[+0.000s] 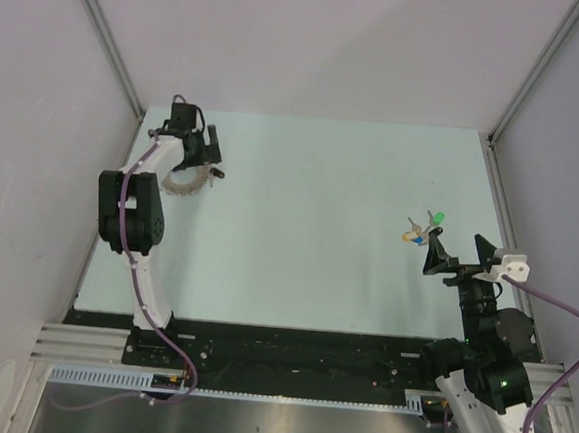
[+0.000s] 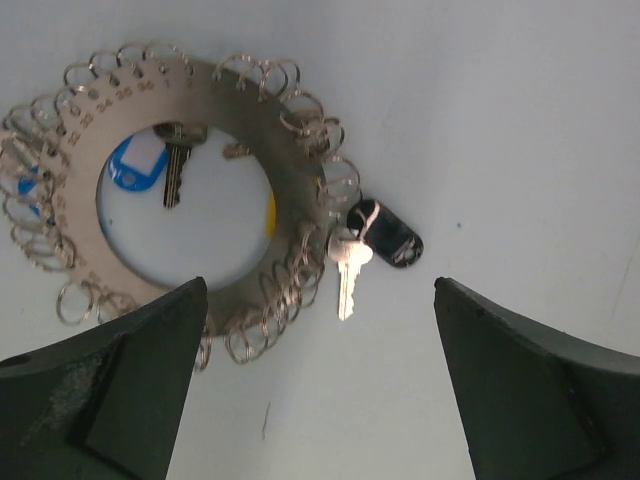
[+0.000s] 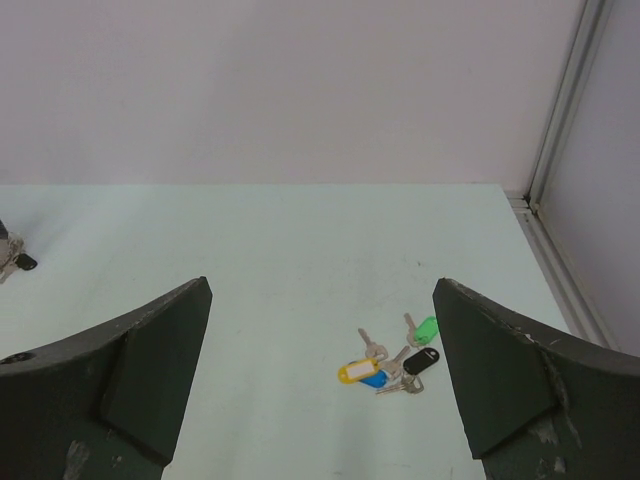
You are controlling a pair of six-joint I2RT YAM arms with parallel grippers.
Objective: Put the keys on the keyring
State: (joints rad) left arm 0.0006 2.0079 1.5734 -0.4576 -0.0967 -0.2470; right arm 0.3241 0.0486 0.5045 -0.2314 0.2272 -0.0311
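Observation:
The keyring [image 1: 183, 182] lies at the back left of the table. In the left wrist view it is a flat grey ring [image 2: 297, 180] edged with many small wire loops. A silver key with a black cap [image 2: 386, 233] hangs at its right rim, and a key with a blue cap [image 2: 137, 166] lies in its hole. My left gripper [image 1: 214, 157] hovers over the ring's right side, open and empty [image 2: 320, 335]. Loose keys [image 1: 421, 230] with yellow, blue, green and black caps lie at the right [image 3: 392, 364]. My right gripper [image 1: 455, 254] is open and empty [image 3: 322, 310] just in front of them.
Metal frame posts [image 1: 534, 73] and white walls close in the table at the back corners and sides. A rail [image 3: 545, 245] runs along the table's right edge near the loose keys.

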